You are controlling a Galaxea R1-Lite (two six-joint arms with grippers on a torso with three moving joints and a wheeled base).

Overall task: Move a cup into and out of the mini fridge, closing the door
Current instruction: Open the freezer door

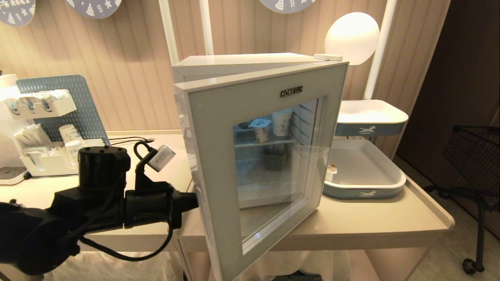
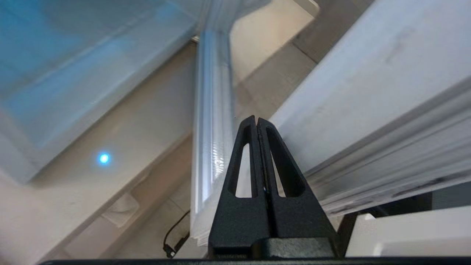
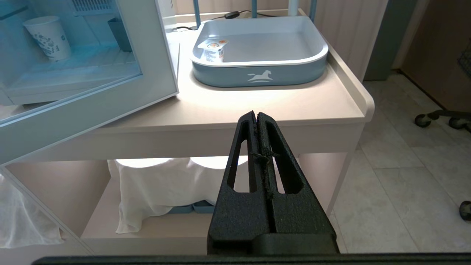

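At nine o'clock of the door (image 1: 250,164), my left gripper (image 2: 257,119) has its fingers pressed together on nothing, tips against the door's free edge. Behind the glass, the cup (image 1: 260,130) stands on the fridge (image 1: 242,64) shelf. My right gripper (image 3: 256,115) hangs clenched, empty.

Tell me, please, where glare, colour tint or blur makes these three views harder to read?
Head view: the glowing round lamp is blown out, and reflections veil the door glass, though the cup shows through. Left wrist view: the door edge near the shut left gripper is soft, and a blue light spot sits on the tabletop. Right wrist view: sharp; the fridge interior is tinted blue.
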